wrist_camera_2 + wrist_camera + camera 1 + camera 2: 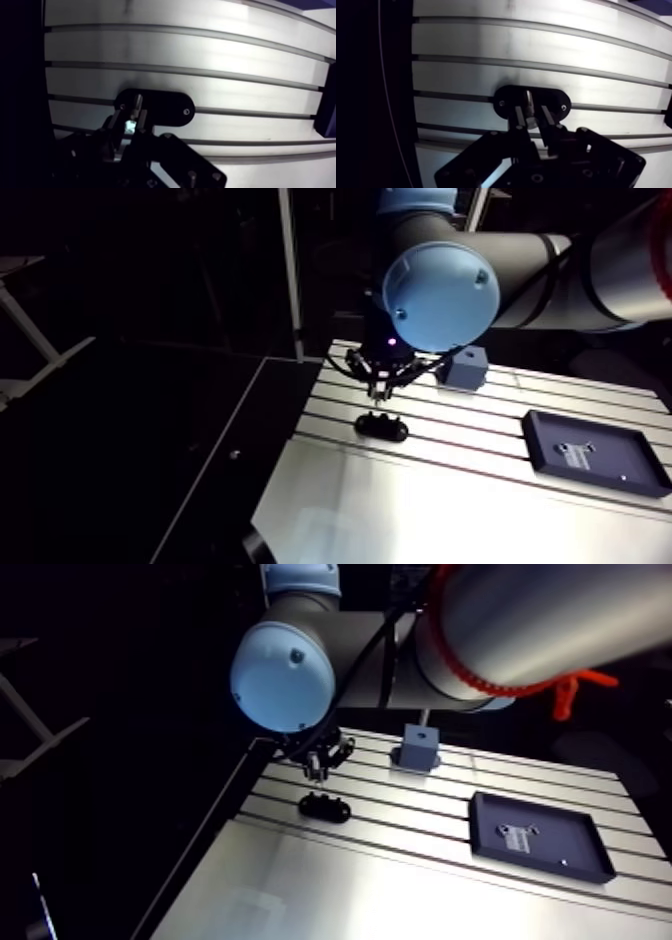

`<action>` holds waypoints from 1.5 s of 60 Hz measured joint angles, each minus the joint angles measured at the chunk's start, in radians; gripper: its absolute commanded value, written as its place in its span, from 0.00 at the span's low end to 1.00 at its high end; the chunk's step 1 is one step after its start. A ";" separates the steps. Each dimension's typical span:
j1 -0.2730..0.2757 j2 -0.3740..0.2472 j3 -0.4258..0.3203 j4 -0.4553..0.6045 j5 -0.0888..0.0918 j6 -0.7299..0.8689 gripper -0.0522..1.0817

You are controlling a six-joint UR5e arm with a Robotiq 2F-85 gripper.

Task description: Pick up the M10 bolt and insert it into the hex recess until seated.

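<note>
Pinching bolt (529,101), tool (532,115) over black oval plate (559,106)

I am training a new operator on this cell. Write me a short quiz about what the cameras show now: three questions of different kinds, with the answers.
1. True or false: the gripper is shut on the M10 bolt over the black fixture.
2. Where is the dark tray? A) on the table, apart from the fixture; B) under the gripper; C) on the floor.
3. Fill in: in the wrist view, the fixture lies across a ____ of the table.
Key: 1 true; 2 A; 3 slot.
</note>
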 measured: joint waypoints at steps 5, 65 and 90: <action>-0.002 -0.010 -0.021 0.022 -0.001 -0.004 0.73; -0.162 0.036 -0.419 0.527 -0.012 -0.248 0.75; -0.238 0.152 -0.616 0.634 -0.033 -0.435 0.75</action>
